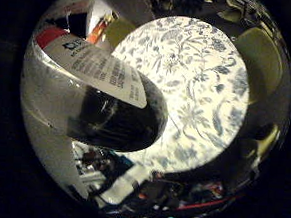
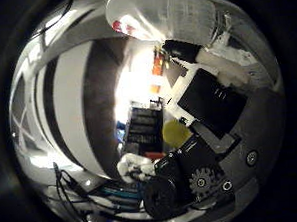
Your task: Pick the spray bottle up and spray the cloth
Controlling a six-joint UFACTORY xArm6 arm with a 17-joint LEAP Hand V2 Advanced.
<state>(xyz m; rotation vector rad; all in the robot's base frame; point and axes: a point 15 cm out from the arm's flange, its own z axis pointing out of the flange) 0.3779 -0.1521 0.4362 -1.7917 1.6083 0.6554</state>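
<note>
**Spray bottle held close to the palm above the patterned cloth**

The spray bottle (image 1: 94, 93) fills much of the little-finger-side palm view, so it lies close against the palm. Its clear body carries a white label with a red band at one end, and its rounded dark end points out over the cloth (image 1: 192, 87). The cloth, white with a blue floral print, spreads across a round surface beneath the bottle; the bottle appears lifted clear of it, not standing on it, though no gap can be confirmed. A translucent part of the bottle also shows at the edge of the thumb-side palm view.

Progress, as a judgement: the pick-up appears done, since the bottle sits at the palm and hangs over the cloth. The spraying is still to do; no mist or wet patch shows on the print. The nozzle and trigger are not visible, so whether the bottle is aimed at the cloth cannot be told.

The hand (image 2: 201, 153) shows black and white finger parts with a small gear in the thumb-side view, bent inward beside the bottle. The fingers appear curled round the bottle in a holding grasp, not spread wide; the exact contact points are hidden. Beyond the hand lies a cluttered, dim room, too indistinct to describe.
</note>
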